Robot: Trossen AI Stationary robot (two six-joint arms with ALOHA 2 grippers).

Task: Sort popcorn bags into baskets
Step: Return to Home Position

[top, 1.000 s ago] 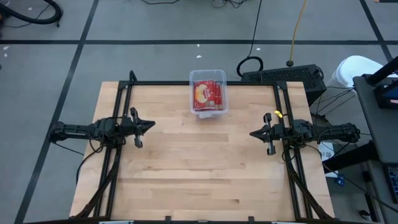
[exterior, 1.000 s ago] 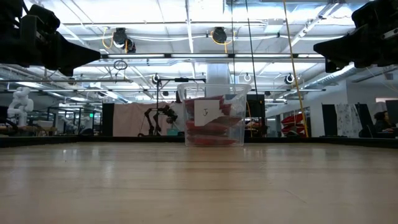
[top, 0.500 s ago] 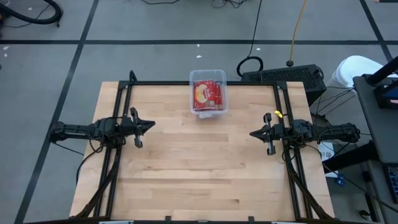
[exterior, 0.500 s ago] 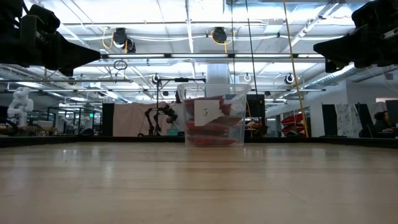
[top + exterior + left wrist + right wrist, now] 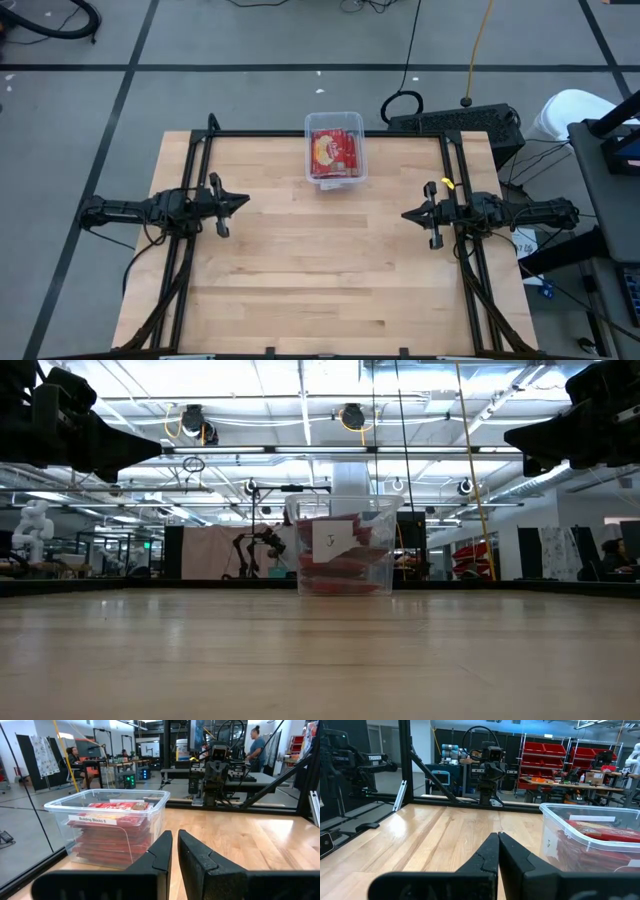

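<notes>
I get bright, even overhead light on the table (image 5: 320, 270), with only faint shadows; ceiling lights (image 5: 270, 400) glare in the low view.

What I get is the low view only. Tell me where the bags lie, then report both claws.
Observer: From above, every bag in sight lies stacked in the tub, which stands midway along the far edge of the table.
Operator: Now the left claw.
Observer: Left claw hangs over the table's left side, shut, pointing inward, well apart from the tub.
Operator: And the right.
Observer: Right claw mirrors it at the right side, shut, holding nothing.
</notes>
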